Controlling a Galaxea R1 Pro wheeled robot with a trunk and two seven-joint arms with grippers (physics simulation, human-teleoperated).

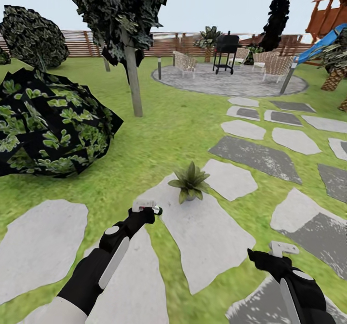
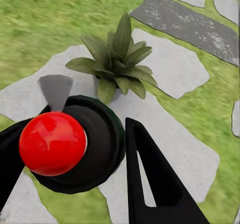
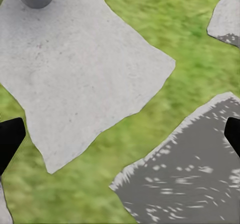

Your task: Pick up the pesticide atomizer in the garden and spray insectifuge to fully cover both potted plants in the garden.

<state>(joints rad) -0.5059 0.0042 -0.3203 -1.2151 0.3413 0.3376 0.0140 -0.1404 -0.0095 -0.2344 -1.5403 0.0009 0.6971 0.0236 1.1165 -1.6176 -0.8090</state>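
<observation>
Red-collared spray bottle (image 2: 70,144) sat gripped in the left pincer (image 1: 144,212), aimed at one potted plant (image 1: 190,182) toward one o'clock; spraying seemed next. Right pincer (image 1: 270,256) hung wide, empty.

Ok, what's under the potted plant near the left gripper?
The potted plant stands on a pale grey stepping stone set in the lawn. Its leaves hang over the small grey pot, but where the pot meets the stone can be seen.

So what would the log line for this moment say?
left gripper: shut on pesticide atomizer | aimed at potted plant on stepping stone | right gripper: open, idle
</observation>
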